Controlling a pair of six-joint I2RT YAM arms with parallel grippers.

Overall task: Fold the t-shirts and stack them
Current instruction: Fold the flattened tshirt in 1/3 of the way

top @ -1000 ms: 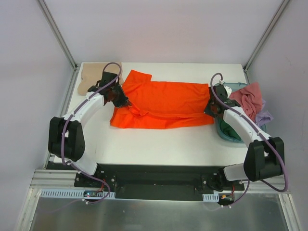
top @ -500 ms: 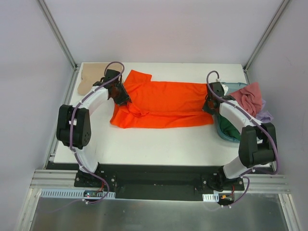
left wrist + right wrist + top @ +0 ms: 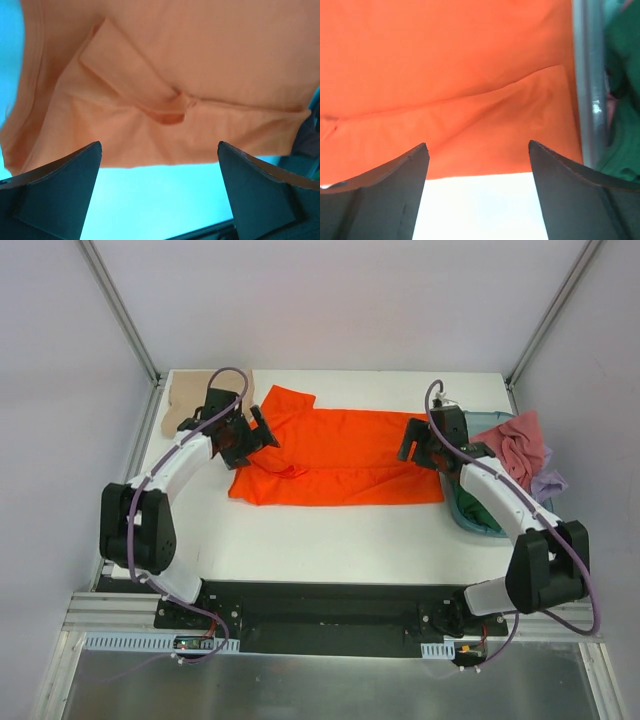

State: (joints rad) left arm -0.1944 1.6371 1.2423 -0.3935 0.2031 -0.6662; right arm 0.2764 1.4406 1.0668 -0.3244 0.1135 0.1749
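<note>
The bright orange t-shirt (image 3: 340,455) lies flat across the middle of the table, folded lengthwise, with one sleeve sticking out at its far left. Over its left end hangs my left gripper (image 3: 250,437), open and holding nothing. In the left wrist view the orange shirt (image 3: 200,75) lies beyond the gripper (image 3: 160,150), with a creased fold in it. My right gripper (image 3: 415,443) is open over the shirt's right end. In the right wrist view, the shirt (image 3: 445,75) and bare table show past the gripper (image 3: 477,150). A tan-beige t-shirt (image 3: 185,400) lies at the far left corner.
A teal tub (image 3: 470,515) stands at the table's right edge, its rim (image 3: 587,90) close to my right gripper. It holds a pink garment (image 3: 515,445), a lilac one (image 3: 548,483) and a dark green one (image 3: 480,502). White walls enclose the table.
Both grippers were shut above the ends of the orange shirt and have opened. The shirt lies still on the table.
</note>
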